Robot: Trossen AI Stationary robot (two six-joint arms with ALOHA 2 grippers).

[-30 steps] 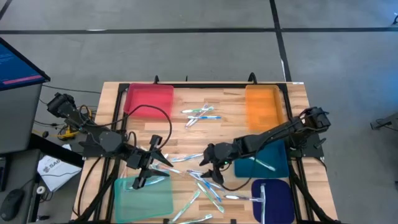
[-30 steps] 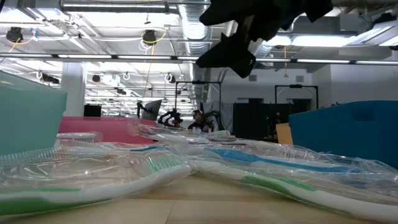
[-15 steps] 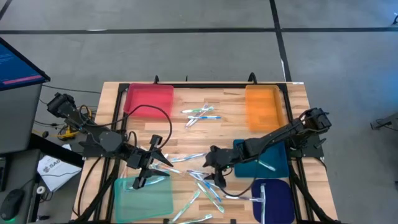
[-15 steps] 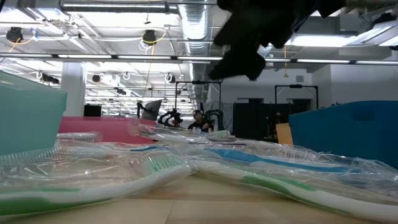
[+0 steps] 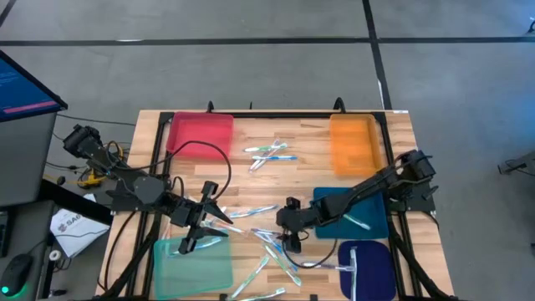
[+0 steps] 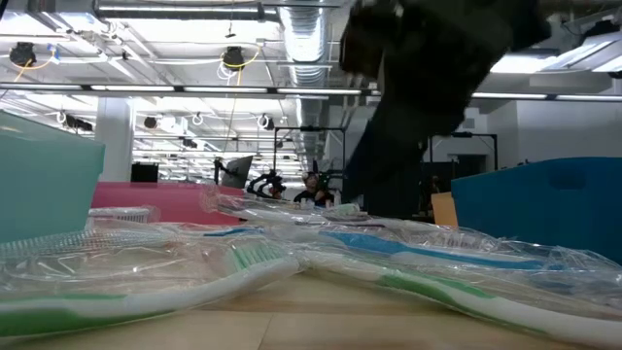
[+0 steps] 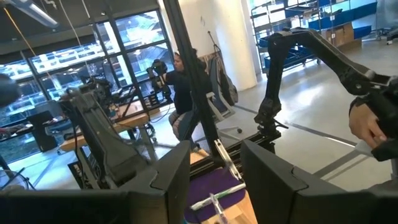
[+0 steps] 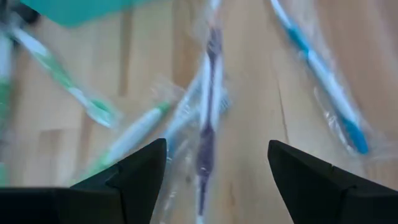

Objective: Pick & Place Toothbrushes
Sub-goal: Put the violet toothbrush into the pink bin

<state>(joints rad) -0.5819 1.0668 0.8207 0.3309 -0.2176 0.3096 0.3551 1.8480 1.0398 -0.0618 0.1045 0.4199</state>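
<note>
Toothbrushes [image 5: 276, 244], thin white and clear plastic sticks with blue, teal or green parts in crinkly clear wrappers, lie heaped on the wooden bench [image 5: 251, 180] between the pale green tray [image 5: 194, 266] and the dark blue tray [image 5: 368, 266]; a smaller cluster [image 5: 269, 154] sits nearer the red tray [image 5: 201, 134].

The right gripper [image 5: 289, 237] hangs just above that heap with its fingers [image 8: 134, 171] spread wide and empty. Beneath them a purple-handled toothbrush [image 8: 206, 124] lies touching a green-tipped one [image 8: 134, 134], so a closing grip could catch 2 at once, or pinch only loose wrapper and let the stick slide free. Overlapping neighbours may be dragged along too.

The left gripper [image 5: 201, 227] waits beside the pale green tray, fingers [image 7: 277, 180] parted with nothing visibly between them. A black cable [image 5: 213, 163] loops across the bench near the red tray, well clear of the heap. The teal tray [image 5: 372, 216] stands beneath the right arm and the orange tray beyond it.
</note>
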